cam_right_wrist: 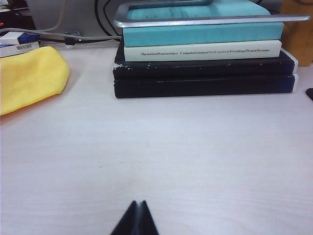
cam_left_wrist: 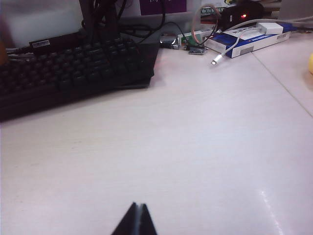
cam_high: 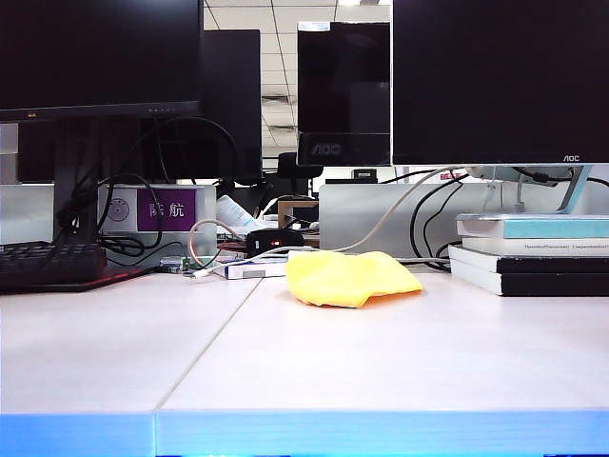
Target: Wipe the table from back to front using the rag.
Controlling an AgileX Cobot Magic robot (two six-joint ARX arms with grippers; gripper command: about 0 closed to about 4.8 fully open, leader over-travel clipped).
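The exterior camera faced the off-white bench (cam_high: 381,362) low from its front; wrist cameras hovered close, sharing the yellow fuzzy rag (cam_high: 350,278).

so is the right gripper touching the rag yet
Apart. The right wrist view shows the right gripper, fingers shut, over bare table, with a wide stretch of empty surface between it and the yellow rag lying near the stacked books.

An office workstation is shown.
Dark monitors (cam_high: 500,81), a black keyboard (cam_high: 49,264), tangled cables (cam_high: 143,214) and stacked books (cam_high: 531,252) are gathered on a pale desk (cam_high: 381,352), and a panelled ceiling (cam_high: 278,76) is seen beyond.
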